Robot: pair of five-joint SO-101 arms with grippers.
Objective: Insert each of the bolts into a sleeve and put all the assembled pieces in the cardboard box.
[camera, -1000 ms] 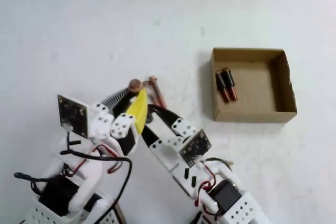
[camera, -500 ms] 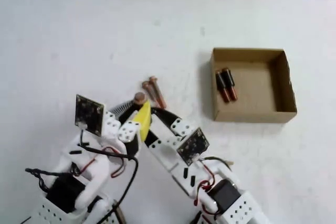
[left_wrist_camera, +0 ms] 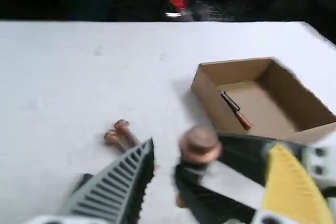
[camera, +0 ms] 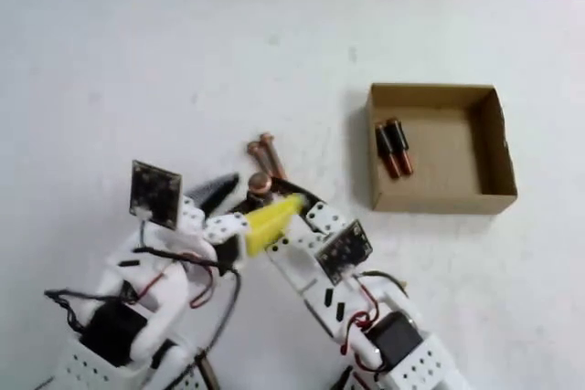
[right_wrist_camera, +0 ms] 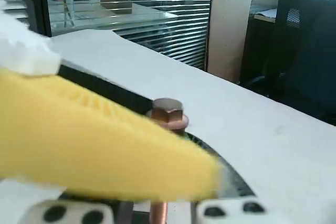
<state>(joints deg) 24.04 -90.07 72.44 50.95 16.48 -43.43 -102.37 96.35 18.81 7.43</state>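
Observation:
A copper bolt (camera: 259, 182) stands upright with its head up, and my right gripper (camera: 267, 196) has its black jaws shut on it just below the head. The bolt head (right_wrist_camera: 167, 113) shows close in the right wrist view. My left gripper (camera: 267, 189) is open wide around the same bolt (left_wrist_camera: 198, 142), its grey ribbed finger (left_wrist_camera: 123, 184) on one side and its yellow finger (left_wrist_camera: 289, 184) on the other. I cannot tell whether a sleeve sits on the bolt. Two loose bolts (camera: 265, 156) lie side by side just beyond. The cardboard box (camera: 489, 148) to the right holds two assembled pieces (camera: 393, 148).
Both arms crowd the near middle of the white table (camera: 137, 70). The left arm's yellow finger (right_wrist_camera: 105, 150) crosses right in front of the right wrist camera. The box (left_wrist_camera: 310, 106) lies about a hand's width right of the grippers.
The left gripper has opened, its yellow finger swinging from pointing away to pointing right. The bolt has come nearer and rightward, away from the two loose bolts. The left arm is still at the bolt.

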